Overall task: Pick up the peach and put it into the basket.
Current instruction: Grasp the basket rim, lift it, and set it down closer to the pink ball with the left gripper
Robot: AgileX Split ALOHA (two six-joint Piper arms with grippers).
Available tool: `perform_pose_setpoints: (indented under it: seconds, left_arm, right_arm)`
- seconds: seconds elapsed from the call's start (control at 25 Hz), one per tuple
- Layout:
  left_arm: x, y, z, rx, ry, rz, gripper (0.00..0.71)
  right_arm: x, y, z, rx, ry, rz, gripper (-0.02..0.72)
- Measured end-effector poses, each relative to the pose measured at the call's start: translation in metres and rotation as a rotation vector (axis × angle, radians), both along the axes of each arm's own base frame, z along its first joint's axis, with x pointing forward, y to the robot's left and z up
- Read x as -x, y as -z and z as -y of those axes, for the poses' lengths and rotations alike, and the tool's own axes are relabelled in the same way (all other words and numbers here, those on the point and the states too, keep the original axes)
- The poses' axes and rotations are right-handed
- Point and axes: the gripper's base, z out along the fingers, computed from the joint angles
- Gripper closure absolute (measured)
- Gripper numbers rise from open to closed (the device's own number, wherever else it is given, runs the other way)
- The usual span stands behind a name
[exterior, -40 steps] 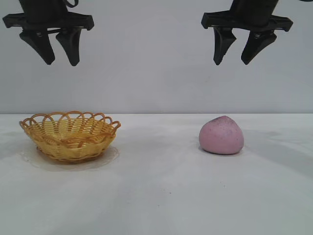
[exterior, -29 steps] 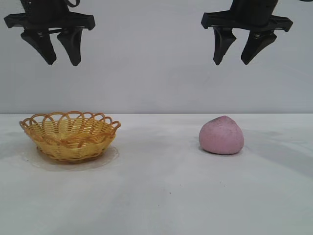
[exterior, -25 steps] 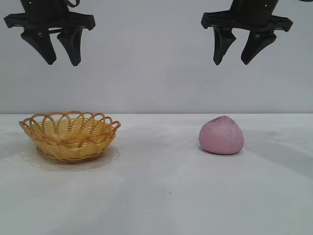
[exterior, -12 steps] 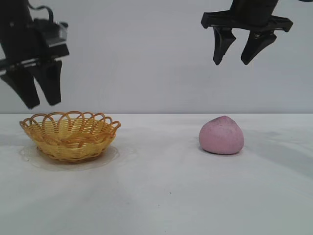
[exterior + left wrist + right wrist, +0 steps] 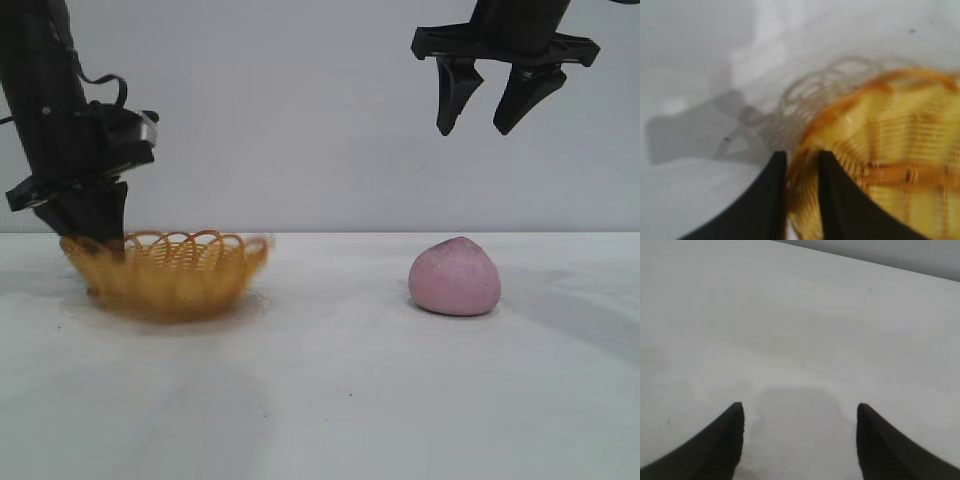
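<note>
The dusty-pink peach (image 5: 455, 277) lies on the white table at the right. The yellow wicker basket (image 5: 170, 275) stands at the left and looks smeared by motion. My left gripper (image 5: 95, 235) is down at the basket's left rim. In the left wrist view (image 5: 801, 154) its fingers are shut on the looped rim of the basket (image 5: 890, 140), one finger inside and one outside. My right gripper (image 5: 485, 125) hangs open and empty high above the peach. The right wrist view (image 5: 800, 407) shows only bare table between its fingers.
The white table (image 5: 330, 380) runs flat between basket and peach and on to the front edge. A plain grey wall stands behind. Nothing else lies on the table.
My left gripper has come down from high up to the basket's left rim and closed on it. The basket has shifted a little to the right. The right gripper and peach have not moved.
</note>
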Motion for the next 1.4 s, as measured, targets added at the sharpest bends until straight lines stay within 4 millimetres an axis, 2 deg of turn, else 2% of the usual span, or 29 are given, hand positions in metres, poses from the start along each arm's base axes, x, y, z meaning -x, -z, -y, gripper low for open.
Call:
perform_pose_setpoints:
  seconds: [0.04,0.16,0.28,0.4,0.52,0.68,0.72,0.76,0.88,1.0,1.04,1.16,1.2,1.32,1.4]
  left_arm:
    - [0.002,-0.001,0.001,0.016,-0.011,-0.003,0.710]
    - [0.013,-0.012,0.003,0.078,-0.119,0.011,0.710]
    - [0.034,-0.015,0.006,0.169,-0.249,0.009,0.710]
    - [0.060,0.000,0.018,0.229,-0.359,-0.011,0.710]
    - [0.079,0.016,0.033,0.241,-0.381,-0.049,0.710]
    - [0.085,0.021,0.041,0.263,-0.410,-0.052,0.710]
    - [0.085,0.020,0.041,0.269,-0.417,-0.053,0.650]
    - [0.085,0.020,0.042,0.273,-0.421,-0.054,0.650]
    - [0.085,0.019,0.042,0.276,-0.418,-0.056,0.466]
    - [0.087,0.014,0.042,0.276,-0.389,-0.059,0.320]
    - [0.088,0.012,0.042,0.270,-0.373,-0.057,0.298]
    - [0.089,-0.002,0.035,0.255,-0.341,-0.017,0.311]
    - [0.089,-0.010,0.030,0.251,-0.334,0.006,0.270]
    - [0.090,-0.032,0.010,0.208,-0.312,0.084,0.286]
    - [0.092,-0.041,-0.006,0.113,-0.289,0.126,0.286]
  right_arm:
    - [0.000,0.000,0.000,0.001,0.000,-0.002,0.289]
    - [0.001,0.001,0.001,0.007,0.001,-0.020,0.289]
    - [0.003,0.002,0.001,0.013,-0.005,-0.033,0.289]
    - [0.003,0.002,0.001,0.017,-0.012,-0.044,0.289]
    - [0.004,0.003,0.001,0.020,-0.011,-0.057,0.289]
    - [0.005,0.004,0.001,0.029,-0.021,-0.068,0.289]
    - [0.006,0.004,0.001,0.029,-0.022,-0.070,0.289]
    - [0.006,0.004,0.001,0.029,-0.024,-0.072,0.289]
    - [0.006,0.004,0.001,0.027,-0.025,-0.073,0.289]
    - [0.006,0.004,0.001,0.027,-0.027,-0.072,0.289]
    - [0.006,0.004,0.001,0.027,-0.027,-0.072,0.289]
    - [0.006,0.004,0.001,0.026,-0.027,-0.073,0.289]
    - [0.006,0.004,0.001,0.026,-0.027,-0.073,0.289]
    - [0.006,0.004,0.000,0.017,-0.025,-0.076,0.289]
    - [0.007,0.004,-0.001,0.010,-0.032,-0.080,0.289]
